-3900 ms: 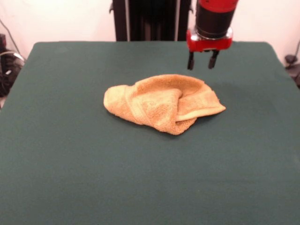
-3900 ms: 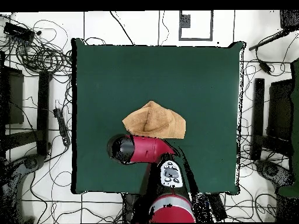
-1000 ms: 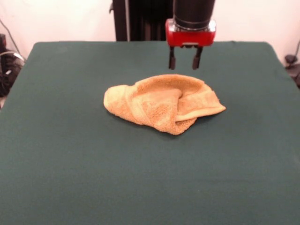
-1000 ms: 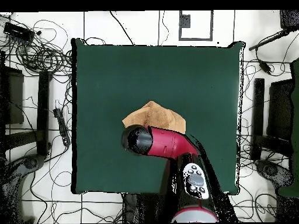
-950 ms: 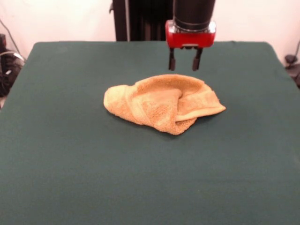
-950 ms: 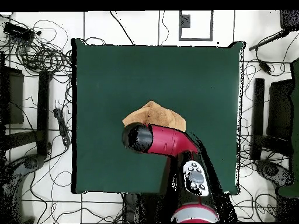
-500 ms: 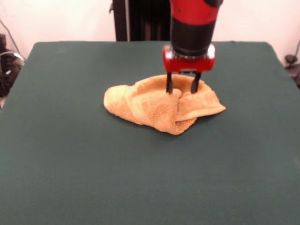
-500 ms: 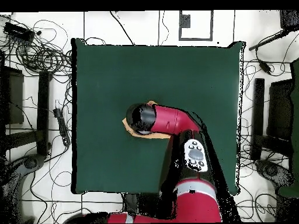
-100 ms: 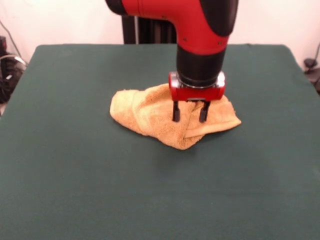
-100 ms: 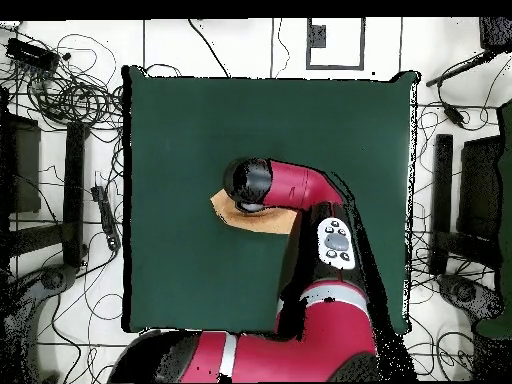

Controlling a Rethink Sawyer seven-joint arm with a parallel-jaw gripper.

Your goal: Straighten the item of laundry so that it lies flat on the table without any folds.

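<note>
The item of laundry (image 9: 145, 112) is a yellow-orange towel lying crumpled and folded over itself in the middle of the green table (image 9: 75, 175). In the front view my gripper (image 9: 189, 119) is open and stands over the towel's right half, its two black fingers (image 9: 176, 112) reaching down to the folded layers. Nothing sits between the fingers. In the overhead view the arm covers most of the towel (image 10: 228, 212), and only a strip of it shows at the left and below the wrist.
Cables and equipment (image 10: 70, 90) lie on the floor around the table (image 10: 200, 110) on all sides. The arm's red links (image 10: 320, 240) reach in across the table's lower right part in the overhead view.
The gripper came from behind the towel, moved forward and dropped down onto its right half. The towel's shape has shifted slightly under the fingers; the fingers stayed apart.
</note>
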